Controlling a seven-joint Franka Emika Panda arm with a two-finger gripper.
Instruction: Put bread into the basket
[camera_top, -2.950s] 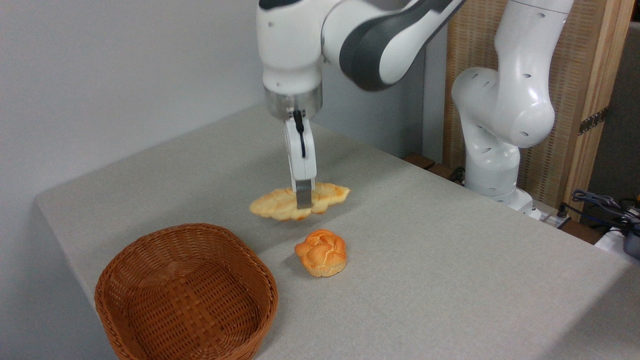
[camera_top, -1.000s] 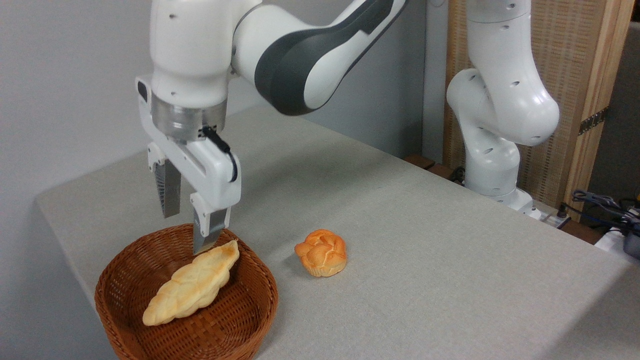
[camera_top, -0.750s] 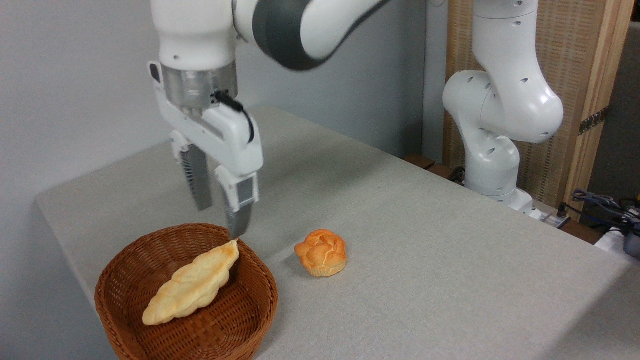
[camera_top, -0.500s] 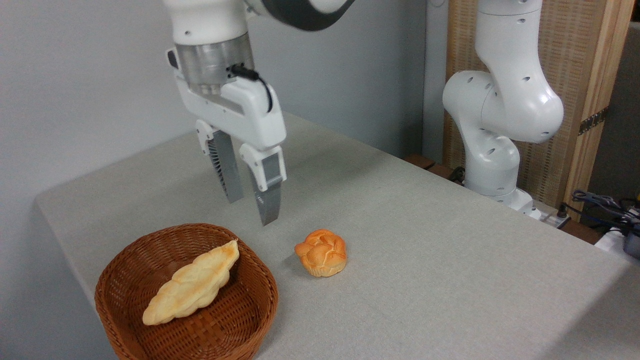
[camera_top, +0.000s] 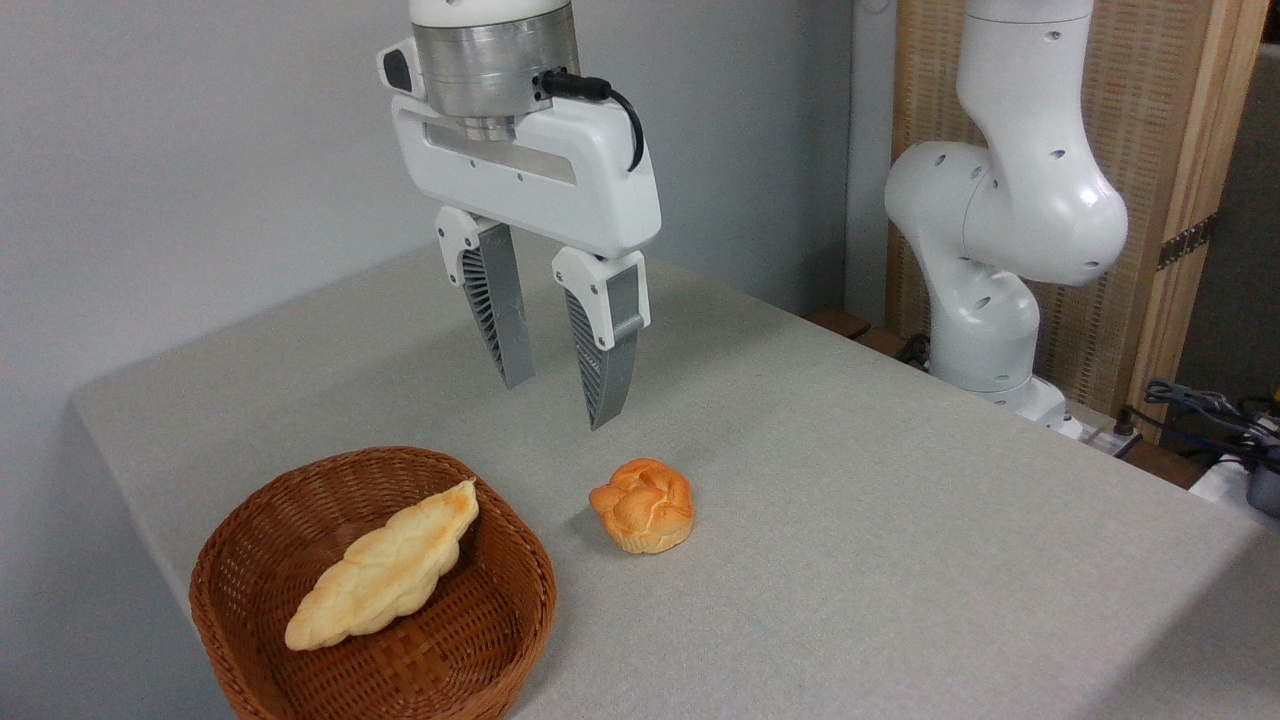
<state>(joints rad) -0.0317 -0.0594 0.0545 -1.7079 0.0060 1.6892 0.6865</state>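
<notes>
One bread (camera_top: 382, 567) in basket (camera_top: 250, 535), gripper (camera_top: 557, 400) spread, well above-right.

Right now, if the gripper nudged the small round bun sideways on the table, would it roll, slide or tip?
The bun sits on a broad, flat-looking base, so it would probably slide, not roll. The table looks matte, cloth-like, so it may drag or tip. Its puffed, knotted top suggests lightness.

bread (camera_top: 380, 568) in basket (camera_top: 232, 575), bun (camera_top: 642, 505) right of basket
</notes>
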